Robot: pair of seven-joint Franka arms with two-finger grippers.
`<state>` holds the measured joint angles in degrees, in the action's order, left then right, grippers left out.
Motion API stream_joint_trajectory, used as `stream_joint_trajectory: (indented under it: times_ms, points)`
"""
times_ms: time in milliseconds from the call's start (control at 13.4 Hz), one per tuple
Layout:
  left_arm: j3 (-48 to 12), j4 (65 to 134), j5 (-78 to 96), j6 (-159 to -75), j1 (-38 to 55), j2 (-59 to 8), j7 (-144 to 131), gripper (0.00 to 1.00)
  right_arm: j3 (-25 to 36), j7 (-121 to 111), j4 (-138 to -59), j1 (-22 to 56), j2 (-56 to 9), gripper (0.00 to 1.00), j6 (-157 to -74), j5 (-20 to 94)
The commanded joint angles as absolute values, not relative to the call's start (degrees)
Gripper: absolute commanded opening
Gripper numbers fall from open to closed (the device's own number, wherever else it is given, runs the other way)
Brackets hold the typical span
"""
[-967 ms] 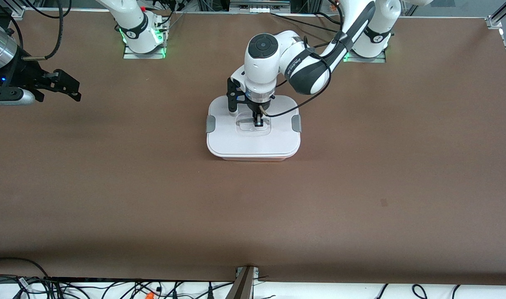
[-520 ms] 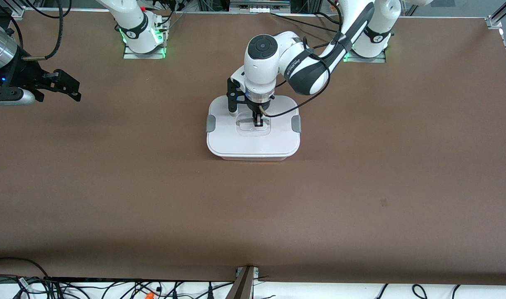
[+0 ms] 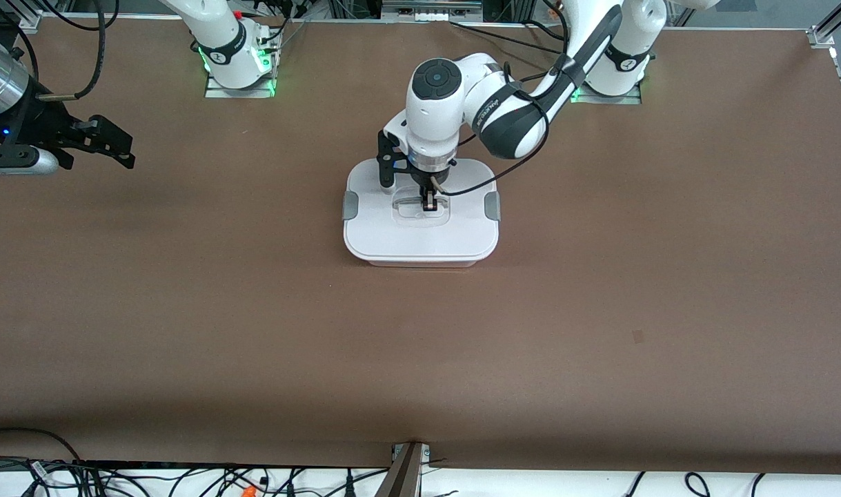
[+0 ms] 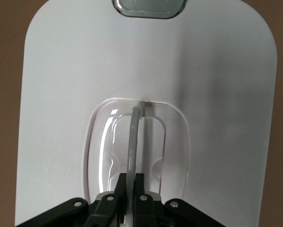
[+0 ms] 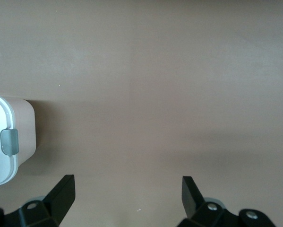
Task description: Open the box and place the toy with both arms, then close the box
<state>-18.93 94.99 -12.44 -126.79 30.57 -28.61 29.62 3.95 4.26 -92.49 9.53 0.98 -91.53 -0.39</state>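
R gripper (image 3: 106,145) hangs over the table (image 3: 185,310) at the right arm's end, well apart from the box; fingers spread wide, nothing between them. That arm waits.

Mid-table, toward the bases: the box (image 3: 420,252), lid (image 3: 392,235) seated on the tub, a grey clip (image 3: 492,205) at each short end, one toward the right arm's end (image 3: 350,205), one toward the left arm's end. From above the clips look folded down, but can't tell if they're latched. Toy not in any view; prob. inside w/ the lid on, can't confirm.

L gripper (image 3: 430,204) is down in the lid's recess, fingers pinched together on the thin clear handle (image 4: 133,137); the wrist view shows the bar curving slightly in between the finger pads (image 4: 139,182).

Handling, as a guess: box is light, stiff plastic, smooth and prob. slippery on the flat lid, so no purchase there. Best holds are the handle bar, narrow and rigid enough for a pinch at its mid, and the clips, which need flicking at their lower edge. Pulling on the handle w/ clips latched would lift the whole tub, since it's light. Thin bar may flex; keep the pull straight up.
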Motion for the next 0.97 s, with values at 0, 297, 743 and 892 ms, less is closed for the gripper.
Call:
stream_joint_trajectory:
  times_ms: [0,297,743,892]
  points:
    - [-19.1,95.5,-14.1,-127.3,30.2,-28.5,28.1,1.00,3.3,4.8,-91.2,8.9,0.4,1.00,-90.5,-0.4]
    - [-19.2,95.1,-13.5,-124.9,29.4,-25.9,28.1,1.00,3.3,4.8,-91.2,8.9,0.4,1.00,-90.6,-0.5]
    - [-19.0,94.8,-9.8,-104.3,22.5,-16.1,25.8,1.00,3.3,4.8,-91.2,8.9,0.4,1.00,-90.5,-0.4]
    - [-18.9,94.7,-9.7,-98.8,18.0,-12.2,25.8,1.00,3.4,4.9,-91.3,8.9,0.4,1.00,-90.5,-0.4]
